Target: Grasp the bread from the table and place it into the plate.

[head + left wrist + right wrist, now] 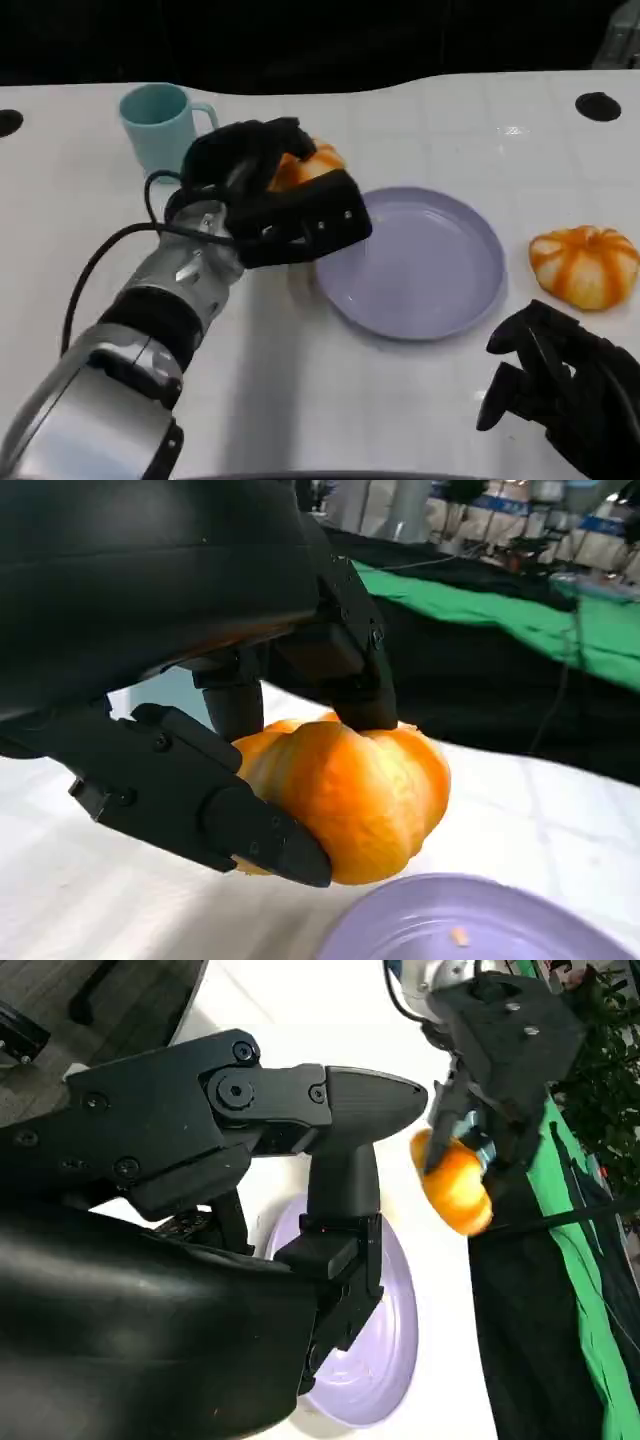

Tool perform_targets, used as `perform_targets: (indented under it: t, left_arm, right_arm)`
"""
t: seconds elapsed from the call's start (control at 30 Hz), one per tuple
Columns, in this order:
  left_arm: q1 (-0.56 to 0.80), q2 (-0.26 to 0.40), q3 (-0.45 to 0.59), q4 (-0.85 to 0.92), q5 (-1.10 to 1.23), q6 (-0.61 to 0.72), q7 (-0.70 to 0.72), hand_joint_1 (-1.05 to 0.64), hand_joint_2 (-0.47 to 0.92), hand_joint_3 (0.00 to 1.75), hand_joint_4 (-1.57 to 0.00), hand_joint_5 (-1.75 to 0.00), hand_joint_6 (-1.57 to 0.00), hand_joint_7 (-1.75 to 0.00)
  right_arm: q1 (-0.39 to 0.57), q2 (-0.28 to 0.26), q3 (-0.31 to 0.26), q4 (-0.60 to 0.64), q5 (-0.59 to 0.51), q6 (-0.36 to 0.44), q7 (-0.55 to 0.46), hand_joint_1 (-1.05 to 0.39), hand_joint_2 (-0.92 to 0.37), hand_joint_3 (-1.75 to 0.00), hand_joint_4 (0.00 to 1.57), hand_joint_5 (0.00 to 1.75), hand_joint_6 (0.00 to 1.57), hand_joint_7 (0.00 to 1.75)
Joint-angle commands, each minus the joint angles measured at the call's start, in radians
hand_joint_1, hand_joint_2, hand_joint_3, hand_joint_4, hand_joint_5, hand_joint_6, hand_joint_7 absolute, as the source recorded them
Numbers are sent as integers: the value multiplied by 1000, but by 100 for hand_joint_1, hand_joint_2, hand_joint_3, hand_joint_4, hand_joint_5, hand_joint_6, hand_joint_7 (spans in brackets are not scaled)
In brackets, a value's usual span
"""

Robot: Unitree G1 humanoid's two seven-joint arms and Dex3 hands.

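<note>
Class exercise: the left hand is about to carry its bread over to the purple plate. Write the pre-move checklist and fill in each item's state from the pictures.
1. Bread gripped by the left hand, fingers on both sides: ok.
2. Bread lifted off the table: ok, as the right wrist view shows.
3. Purple plate holds no bread: ok; a small crumb lies inside.
4. Bread already above the plate: not ok, it is beside the rim.
5. Right hand away from the plate, holding nothing: ok.
6. Teal cup and second bread off the path: ok.
</note>
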State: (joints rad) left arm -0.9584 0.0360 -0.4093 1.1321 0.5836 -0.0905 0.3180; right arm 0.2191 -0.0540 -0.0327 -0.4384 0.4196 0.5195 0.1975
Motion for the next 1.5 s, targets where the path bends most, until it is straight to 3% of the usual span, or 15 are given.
perform_targets:
  t: [0.03,0.1,0.17,0.27,0.3,0.37,0.47,0.67,0.8,1.07,1.2,1.33,1.37,1.43,1.5]
  left_arm:
    - [-41,-4,-34,-31,24,-39,-11,-24,85,36,-89,-175,-91,-77]
    - [-49,-15,-51,-37,33,-63,-11,-24,85,35,-91,-175,-79,-126]
    - [-55,-31,-59,-39,39,-65,-12,-24,84,37,-92,-175,-72,-152]
    - [-66,-64,-60,-39,30,-56,-40,-25,88,20,-89,-175,-80,-87]
    - [-71,-76,-59,-37,25,-45,-61,-25,89,16,-89,-175,-86,-80]
    - [-77,-98,-50,-32,10,-31,-92,-28,91,17,-89,-175,-81,-95]
    - [-81,-113,-50,-22,11,-27,-105,-30,92,19,-90,-175,-81,-97]
    - [-93,-168,-46,28,-3,-22,-115,-32,92,28,-83,-175,-81,-65]
    - [-103,-195,-55,51,2,2,-129,-32,92,22,-71,-170,-69,-43]
    - [-109,-201,-100,90,40,-6,-142,-34,92,11,-72,-172,-85,-41]
    - [-119,-200,-107,99,38,1,-189,-33,92,5,-62,-151,-90,-44]
    - [-120,-202,-83,104,5,-2,-248,-39,92,8,-55,-133,-63,-22]
    - [-120,-199,-88,105,10,-3,-258,-40,92,12,-49,-123,-58,-17]
    - [-121,-195,-95,105,18,-4,-271,-45,92,16,-39,-84,-49,-7]
    - [-128,-191,-112,107,36,5,-287,-46,92,17,-38,-76,-48,-5]
  right_arm:
    - [4,-12,-12,-2,2,-9,1,-43,-92,-41,62,175,48,161]
    - [6,-9,-12,-5,4,-6,-2,-44,-92,-41,62,175,48,161]
    - [8,-7,-12,-7,9,-6,0,-44,-92,-40,63,175,47,161]
    - [10,-9,-10,-6,4,-13,2,-44,-92,-40,63,175,48,162]
    - [11,-8,-10,-7,4,-15,2,-44,-92,-40,63,175,48,162]
    - [12,-7,-10,-7,6,-17,4,-44,-92,-41,63,175,48,162]
    - [13,-9,-8,-7,2,-20,5,-44,-92,-41,62,175,47,162]
    - [16,-6,-8,-12,8,-16,4,-44,-92,-42,62,175,47,162]
    - [18,-3,-5,-14,5,-19,0,-44,-92,-42,61,175,46,162]
    - [21,-5,2,-25,-2,-12,-8,-44,-92,-41,61,175,46,162]
    - [21,-3,4,-26,-1,-12,-9,-44,-92,-42,61,175,46,162]
    - [20,-1,2,-19,3,-22,0,-44,-92,-43,61,175,45,162]
    - [20,-2,3,-21,1,-20,-3,-44,-92,-43,61,175,45,163]
    - [20,-2,5,-23,-2,-17,-6,-44,-92,-43,61,175,45,163]
    - [18,-3,5,-22,-3,-17,-6,-44,-92,-43,61,175,45,163]
